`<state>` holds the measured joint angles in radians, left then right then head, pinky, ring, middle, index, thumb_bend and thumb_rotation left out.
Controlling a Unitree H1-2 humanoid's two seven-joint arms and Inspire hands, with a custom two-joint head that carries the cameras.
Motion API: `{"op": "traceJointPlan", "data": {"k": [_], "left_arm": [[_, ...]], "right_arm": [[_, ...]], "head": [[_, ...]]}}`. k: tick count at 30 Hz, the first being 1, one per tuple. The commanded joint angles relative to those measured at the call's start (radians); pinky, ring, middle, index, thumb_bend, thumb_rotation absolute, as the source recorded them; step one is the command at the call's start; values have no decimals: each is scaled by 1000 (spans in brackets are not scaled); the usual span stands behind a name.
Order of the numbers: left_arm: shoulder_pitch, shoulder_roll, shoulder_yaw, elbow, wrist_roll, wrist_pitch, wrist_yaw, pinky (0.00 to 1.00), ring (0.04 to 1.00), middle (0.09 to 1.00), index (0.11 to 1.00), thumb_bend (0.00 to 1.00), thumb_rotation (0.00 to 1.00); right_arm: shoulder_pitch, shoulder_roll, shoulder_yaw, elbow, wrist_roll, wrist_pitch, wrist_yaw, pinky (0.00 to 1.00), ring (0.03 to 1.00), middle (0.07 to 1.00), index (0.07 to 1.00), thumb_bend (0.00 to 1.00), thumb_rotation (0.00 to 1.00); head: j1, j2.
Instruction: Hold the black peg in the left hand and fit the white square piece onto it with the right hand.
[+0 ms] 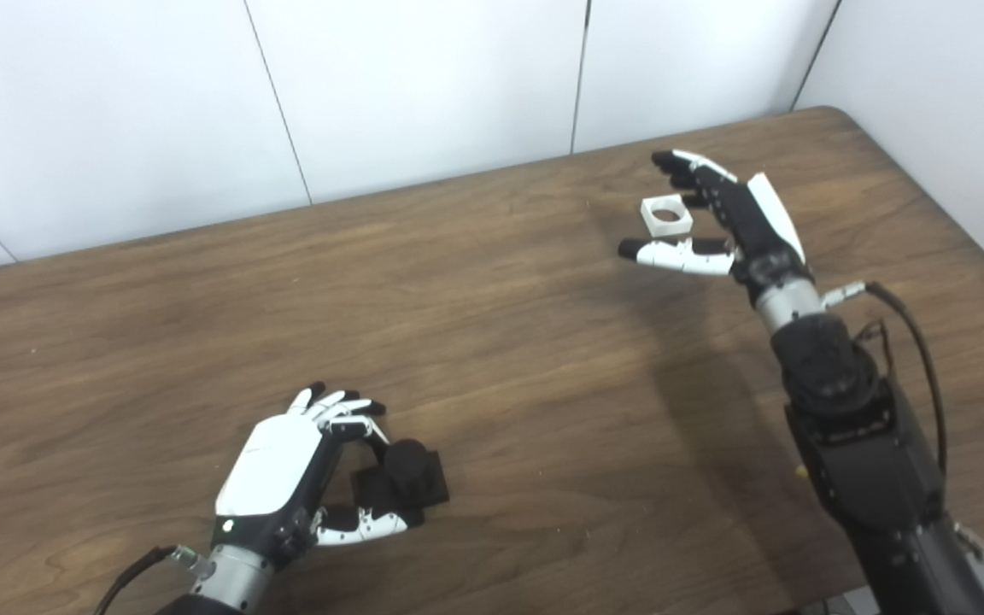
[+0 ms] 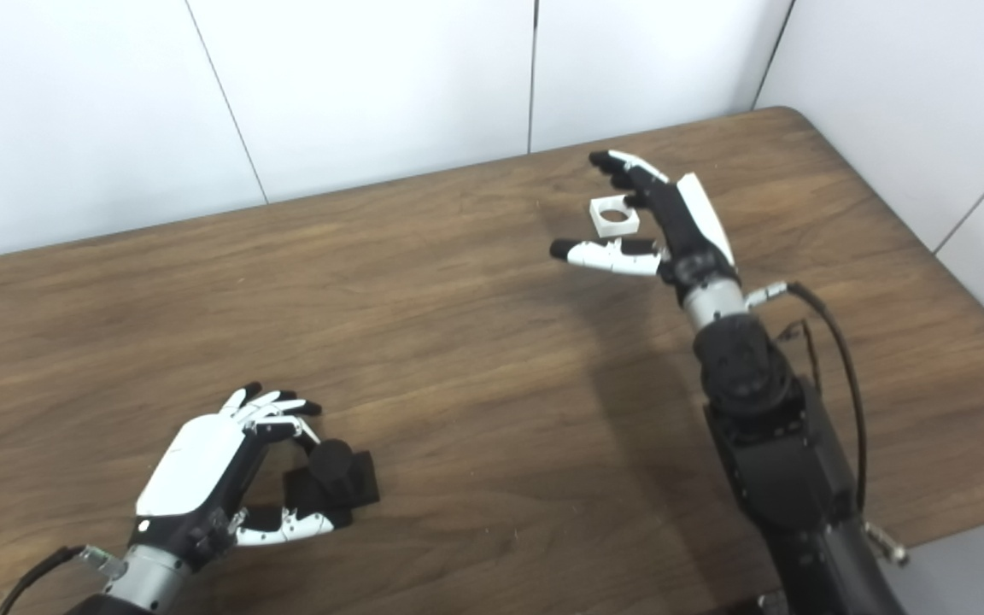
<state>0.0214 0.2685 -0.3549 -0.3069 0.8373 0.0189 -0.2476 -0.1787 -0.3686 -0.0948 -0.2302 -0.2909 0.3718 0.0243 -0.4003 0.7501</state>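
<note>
Left eye view, left hand [image 1: 287,478] spread around black peg [image 1: 402,478], contact unclear, right hand [image 1: 714,222] spread beside white square piece [image 1: 665,214]

Wooden table [image 1: 500,342], white panelled wall [image 1: 424,77]

One counter [image 1: 492,325] carries two loose things: one black peg [image 1: 402,478] near its front edge, and one white square piece [image 1: 665,215] toward its far right corner. Two hands are over the counter: one left hand [image 1: 287,478] beside the peg, one right hand [image 1: 714,222] beside the square piece.
</note>
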Motion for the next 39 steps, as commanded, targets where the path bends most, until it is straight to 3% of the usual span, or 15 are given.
{"op": "traceJointPlan", "data": {"k": [1,7,10,12,16,18,21,26,31,39], "left_arm": [[9,18,9,2,12,-3,5,994,887,797,486,518,46],[13,16,9,-1,15,1,1,990,885,795,486,518,47],[15,16,9,2,13,-1,4,990,884,795,486,518,46],[15,15,9,2,12,1,2,990,884,795,486,518,46],[18,15,11,-1,15,4,2,986,882,795,486,518,47],[19,15,11,0,13,0,6,985,880,793,486,518,46],[22,16,11,-3,12,-3,8,986,879,791,486,519,46],[28,16,12,-9,9,-4,5,986,879,793,486,518,46],[33,12,13,-10,10,-7,11,984,876,789,486,519,47],[34,8,15,-9,3,3,6,988,882,791,486,518,46]], "right_arm": [[-57,-44,5,-1,-23,-6,13,876,892,864,788,767,272],[-157,-108,0,105,3,28,71,904,906,860,727,797,203],[-205,-164,34,164,-30,33,102,864,913,883,701,823,192],[-248,-217,87,208,-84,55,133,862,905,895,693,852,210],[-317,-287,168,265,-159,88,198,966,965,938,700,896,240],[-342,-299,183,282,-182,97,227,991,990,950,704,907,226],[-382,-312,208,320,-224,98,262,902,999,955,703,925,179],[-449,-361,292,375,-289,93,350,988,1000,974,721,920,171],[-523,-407,380,435,-359,80,433,1000,1000,981,734,972,203],[-564,-401,434,495,-415,63,462,1000,1000,983,738,1000,193]], "head": [[-3,0],[-7,-1],[-6,-1],[-7,-1],[-6,-1],[-8,-2],[-8,-2],[-2,2],[0,3],[5,4]]}}
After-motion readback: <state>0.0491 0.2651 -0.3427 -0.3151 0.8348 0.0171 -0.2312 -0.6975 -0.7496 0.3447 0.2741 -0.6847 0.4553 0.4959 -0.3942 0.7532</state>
